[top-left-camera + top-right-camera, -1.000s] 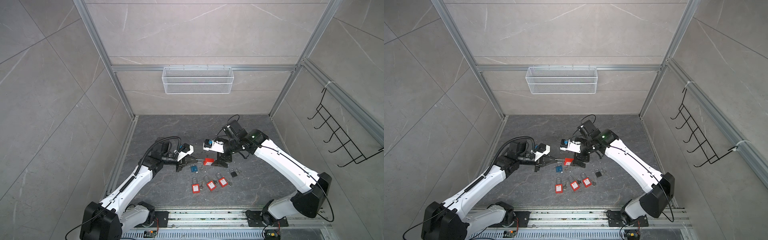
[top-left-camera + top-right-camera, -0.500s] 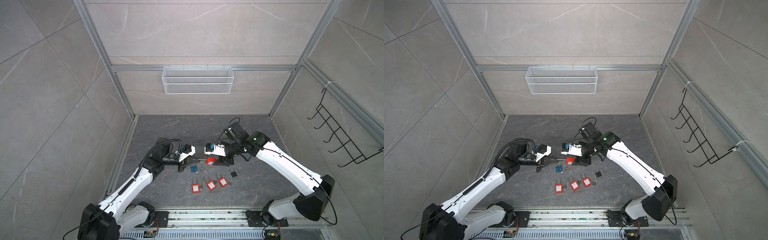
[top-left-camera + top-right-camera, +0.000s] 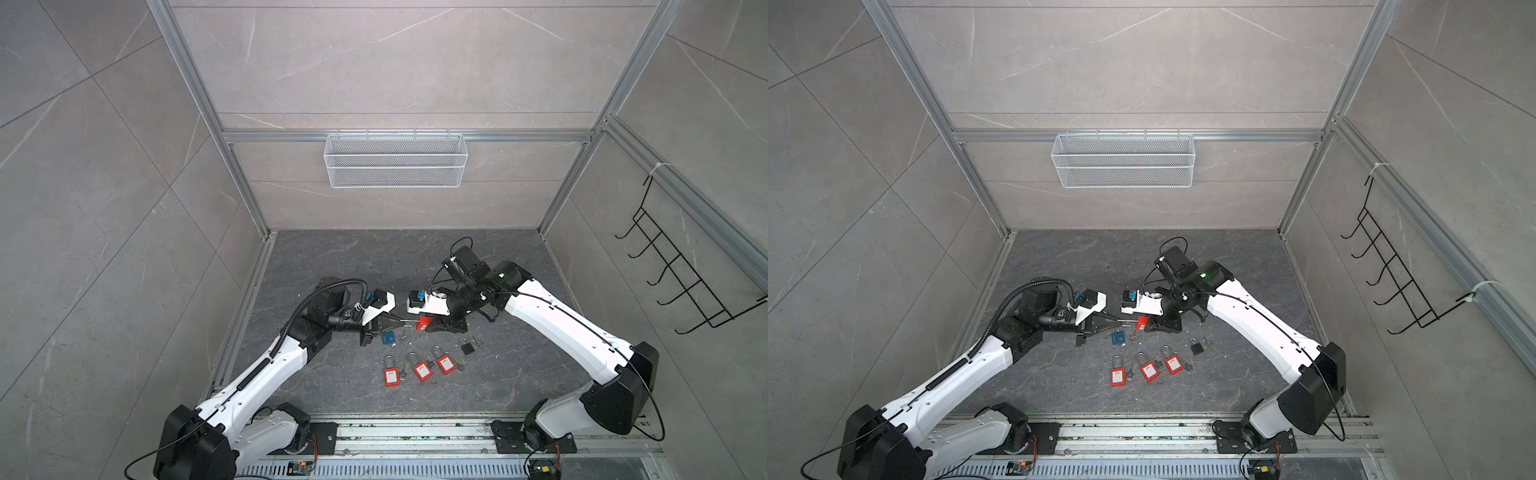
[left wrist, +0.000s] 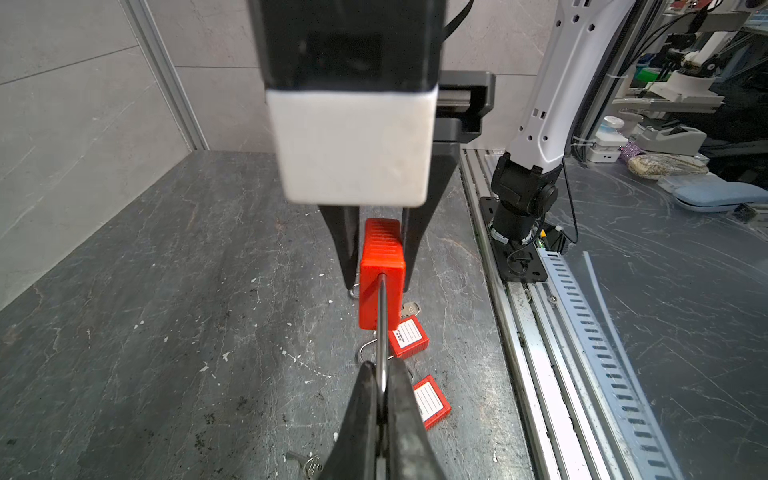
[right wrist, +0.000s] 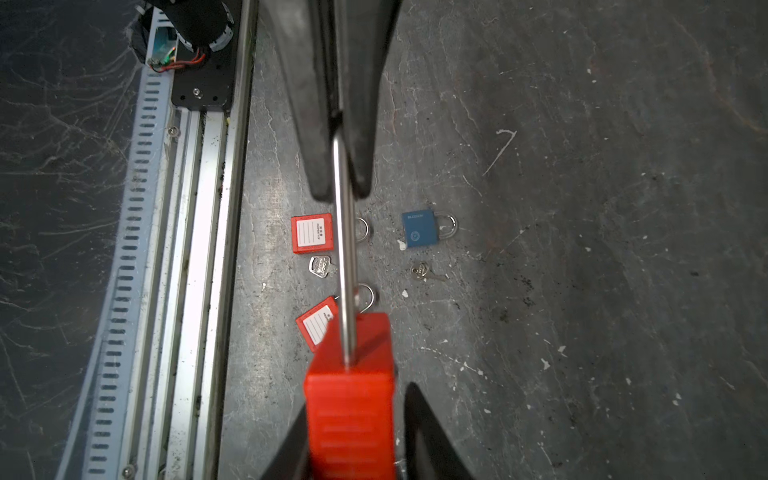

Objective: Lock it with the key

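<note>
Down on the dark grey, stone-look floor there's a fair bit of scuffing and white flecks. The cell around it is grey tile walls in an aluminium frame, with a white mesh basket on the back wall, a black hook rack on the right wall and the mounting rail along the front.

Counting locks, I get six. Three are red padlocks lying flat in a row (). There's also one blue padlock and one small black padlock. The sixth is the held red padlock, up off the floor between the two arms.

Loose keys lie beside the floor locks. The right wrist view shows two, and they're too small to count from above.

The left gripper is clamped tight on the shackle of the held red padlock. The right gripper has a finger on each side of the red body. One finger looks to be against it, but a sliver of floor shows past the other in the right wrist view. I honestly can't tell if that's a real grip.
</note>
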Robot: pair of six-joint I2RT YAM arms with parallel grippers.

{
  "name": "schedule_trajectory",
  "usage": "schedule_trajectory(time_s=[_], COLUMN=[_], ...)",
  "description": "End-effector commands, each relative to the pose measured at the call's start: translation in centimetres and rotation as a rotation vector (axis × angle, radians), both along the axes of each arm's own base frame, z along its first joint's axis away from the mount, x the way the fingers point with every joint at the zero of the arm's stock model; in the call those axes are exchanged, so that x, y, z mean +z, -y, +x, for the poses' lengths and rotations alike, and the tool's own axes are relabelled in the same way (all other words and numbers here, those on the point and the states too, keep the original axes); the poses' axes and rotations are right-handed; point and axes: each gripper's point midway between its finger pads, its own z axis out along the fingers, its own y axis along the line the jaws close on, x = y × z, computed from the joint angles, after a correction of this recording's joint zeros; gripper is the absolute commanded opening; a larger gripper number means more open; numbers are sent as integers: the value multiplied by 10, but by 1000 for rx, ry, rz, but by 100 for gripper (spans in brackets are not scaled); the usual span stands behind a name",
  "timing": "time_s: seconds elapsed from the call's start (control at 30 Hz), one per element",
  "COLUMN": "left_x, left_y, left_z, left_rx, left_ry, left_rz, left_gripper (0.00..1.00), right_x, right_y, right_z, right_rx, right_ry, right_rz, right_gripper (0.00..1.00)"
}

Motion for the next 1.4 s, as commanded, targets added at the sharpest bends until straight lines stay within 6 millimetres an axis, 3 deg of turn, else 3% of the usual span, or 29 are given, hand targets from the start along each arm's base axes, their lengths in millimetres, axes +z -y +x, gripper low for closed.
schedule_trajectory(time_s=[0.0,0.3,0.5,0.8,0.93,1.23,1.37], left_x=[15,11,12,-2,-4,10,17], left_y=[8,21,30,45,48,37,32], left_z=[-3,-1,-3,-3,2,13,18], left_rx=[-30,-27,-51,-30,-9,36,45], left_ry=[39,52,8,26,41,53,61], left_rz=[-39,-35,-52,-59,-66,-92,-111], left_gripper=[0,0,0,0,0,0,0], right_x=[10,21,24,46,47,17,15], right_y=[-1,-4,-6,-27,-31,-2,11], right_z=[-5,-17,-14,-15,-13,-6,-2], right_rx=[23,62,66,95,99,32,-6], right_ry=[-5,-17,27,14,-1,12,54], right_rz=[19,76,106,249,255,75,32], right_gripper=[27,20,19,20,21,31,47])
